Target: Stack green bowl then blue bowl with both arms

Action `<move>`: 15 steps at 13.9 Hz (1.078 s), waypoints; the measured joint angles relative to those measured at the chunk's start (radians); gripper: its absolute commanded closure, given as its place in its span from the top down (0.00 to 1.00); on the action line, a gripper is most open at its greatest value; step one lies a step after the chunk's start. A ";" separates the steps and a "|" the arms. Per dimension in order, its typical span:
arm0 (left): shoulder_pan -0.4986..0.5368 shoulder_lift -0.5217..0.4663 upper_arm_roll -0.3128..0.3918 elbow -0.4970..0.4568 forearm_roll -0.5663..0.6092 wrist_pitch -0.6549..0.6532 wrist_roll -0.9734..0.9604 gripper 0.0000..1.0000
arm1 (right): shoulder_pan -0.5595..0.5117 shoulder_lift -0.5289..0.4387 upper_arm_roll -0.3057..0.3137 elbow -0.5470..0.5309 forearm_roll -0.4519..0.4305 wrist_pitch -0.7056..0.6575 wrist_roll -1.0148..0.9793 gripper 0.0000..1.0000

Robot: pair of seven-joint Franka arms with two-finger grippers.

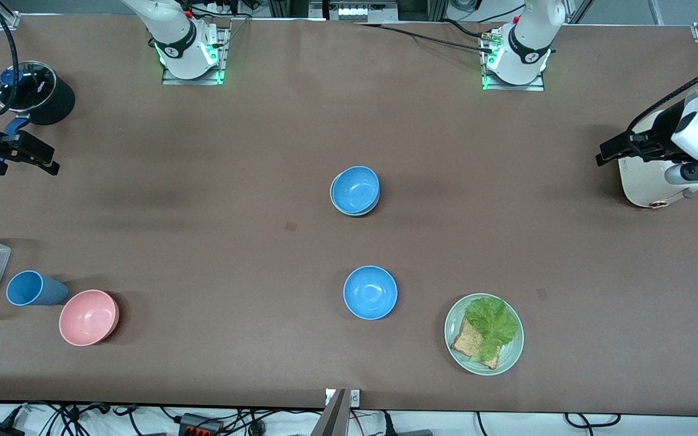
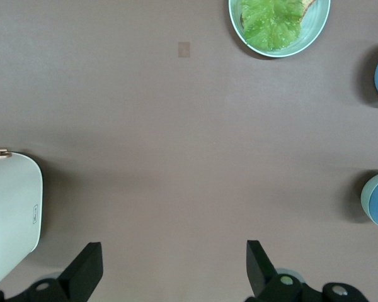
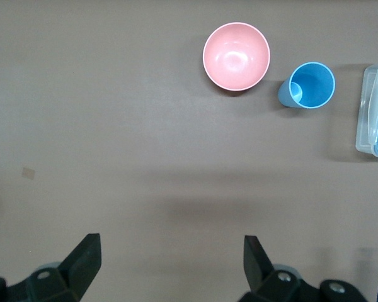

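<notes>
The blue bowl point(image 1: 355, 189) sits nested in the green bowl point(image 1: 338, 202) at frame centre, so stacking looks done. The left gripper point(image 1: 612, 152), mid-right edge, and the right gripper point(image 1: 34, 158), mid-left edge, hang spread and empty, apparently parked clear.

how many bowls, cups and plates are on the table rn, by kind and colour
blue bowls: 2, one alone, one nested in the green bowl
green bowl: 1, under that blue bowl, only its rim showing
pink bowl: 1
blue cup: 1
green plate: 1, holding lettuce and toast
total: 6
</notes>
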 measured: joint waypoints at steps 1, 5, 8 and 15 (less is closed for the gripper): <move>-0.014 -0.002 0.001 -0.001 0.018 0.000 0.008 1.00 | 0.000 0.000 0.000 0.000 0.000 0.000 0.000 1.00; -0.040 -0.011 0.001 -0.007 0.044 -0.001 0.017 1.00 | 0.000 0.000 0.000 0.000 0.000 0.000 0.000 1.00; -0.042 -0.011 -0.001 -0.007 0.044 -0.003 0.017 1.00 | 0.000 0.000 0.000 0.000 0.000 0.000 0.000 1.00; -0.042 -0.011 -0.001 -0.009 0.044 -0.006 0.018 1.00 | 0.000 0.000 0.000 0.000 0.000 0.000 0.000 1.00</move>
